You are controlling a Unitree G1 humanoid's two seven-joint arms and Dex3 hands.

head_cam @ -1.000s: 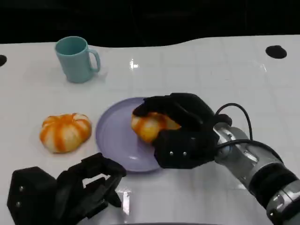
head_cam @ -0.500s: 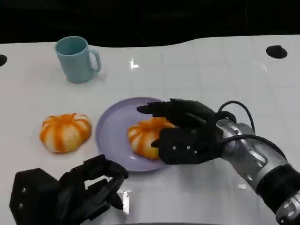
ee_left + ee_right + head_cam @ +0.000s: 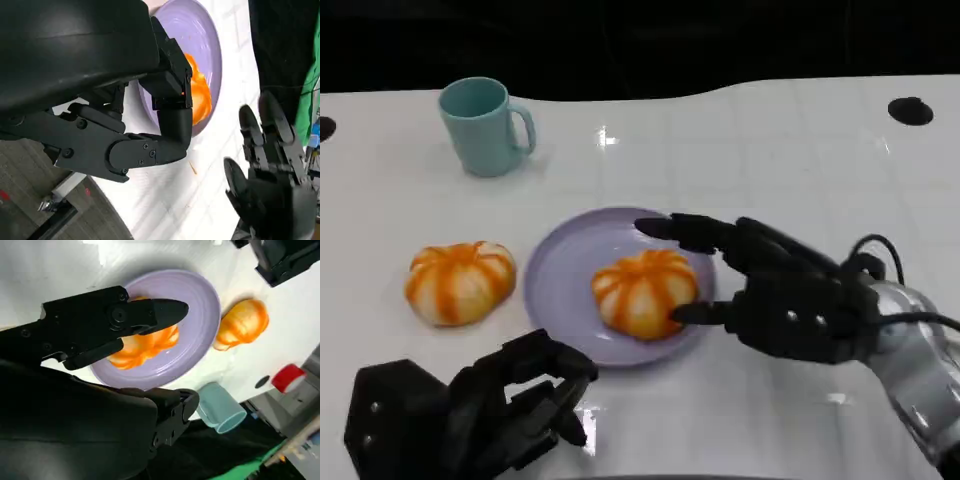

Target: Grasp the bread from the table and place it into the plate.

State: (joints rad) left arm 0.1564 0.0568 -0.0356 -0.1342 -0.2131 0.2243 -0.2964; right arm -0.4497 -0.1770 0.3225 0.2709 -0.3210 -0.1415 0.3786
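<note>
A glossy white table (image 3: 740,140) held a round lavender plate (image 3: 560,280). On the plate sat an orange-and-white striped bread roll (image 3: 642,290). The right hand (image 3: 770,290) hovered just beside the roll, fingers spread and released. The left hand (image 3: 470,415) rested near the table's front edge, fingers curled in on nothing. A second striped roll (image 3: 458,282) lay left of the plate; a teal ceramic mug (image 3: 485,127) stood beyond.

The right robot hand (image 3: 790,300) is matte black, with blocky segmented fingers and small round screws set in its palm plate. A thin black cable (image 3: 880,250) loops over its wrist onto a silver forearm (image 3: 920,370). The left robot hand (image 3: 470,415) is likewise black, its shell blocky and matte.
</note>
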